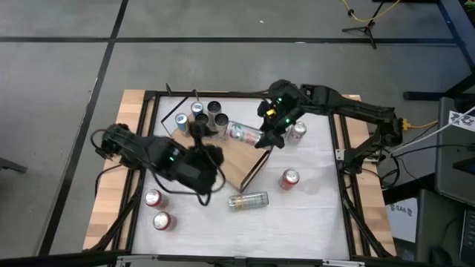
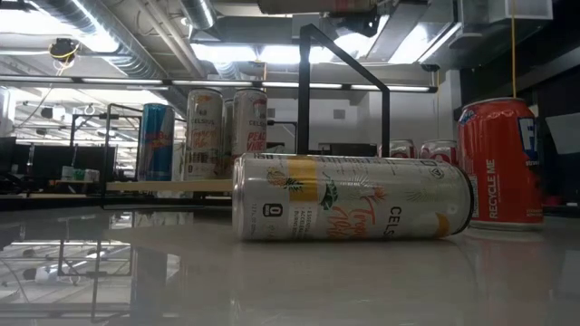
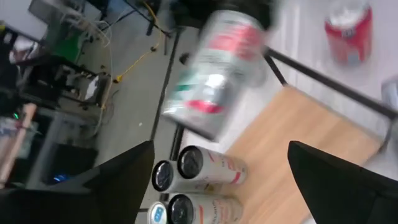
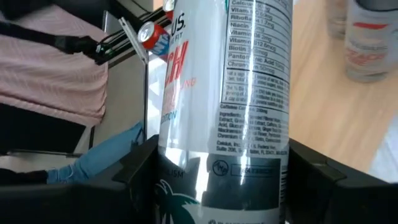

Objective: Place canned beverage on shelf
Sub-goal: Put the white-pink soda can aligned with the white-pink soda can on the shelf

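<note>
The shelf (image 1: 236,159) is a light-brown board on a thin black frame in the middle of the table. Several cans (image 1: 202,117) stand upright at its far left corner, also visible in the low view (image 2: 213,131). My right gripper (image 1: 263,138) is shut on a white-and-silver can (image 1: 242,133), held tilted sideways high above the board's far right side. The right wrist view shows this can (image 4: 249,93) filling the gap between the fingers. My left gripper (image 1: 200,142) hovers over the board beside the standing cans, open and empty. Its wide-spread fingers (image 3: 124,180) frame the held can (image 3: 214,68).
A white can (image 1: 247,200) lies on its side near the front, close in the low view (image 2: 349,208). Red cans stand at front left (image 1: 154,198), right of the shelf (image 1: 289,179) and by the right gripper (image 1: 297,131). Black frame rails (image 1: 343,170) edge the table.
</note>
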